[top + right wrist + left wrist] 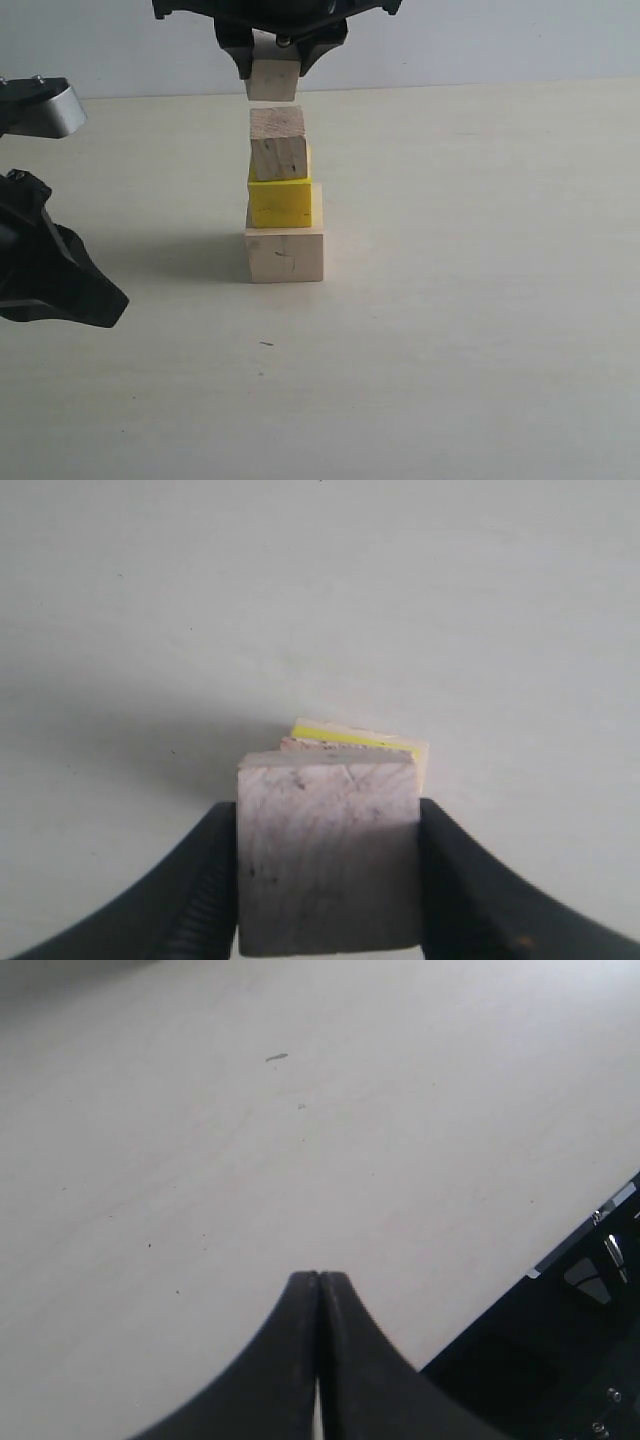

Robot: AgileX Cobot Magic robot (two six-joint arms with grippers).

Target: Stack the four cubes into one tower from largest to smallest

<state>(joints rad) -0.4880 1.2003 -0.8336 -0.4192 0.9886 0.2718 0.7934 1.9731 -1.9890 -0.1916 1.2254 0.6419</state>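
Nearest us, on the left, the left gripper (318, 1282) hangs over the table (480, 320), its jaws pressed together on nothing. Farther back, the right gripper (273, 62) pinches the smallest wooden cube (273, 82) just above, not touching, a stack: light-brown cube (277, 143) on yellow cube (280, 203) on large pale cube (285, 256).

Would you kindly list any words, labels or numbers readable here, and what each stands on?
None readable: the large pale wooden cube, yellow cube, stacked small wooden cube, held small wooden cube, right gripper, left gripper and table carry no lettering.
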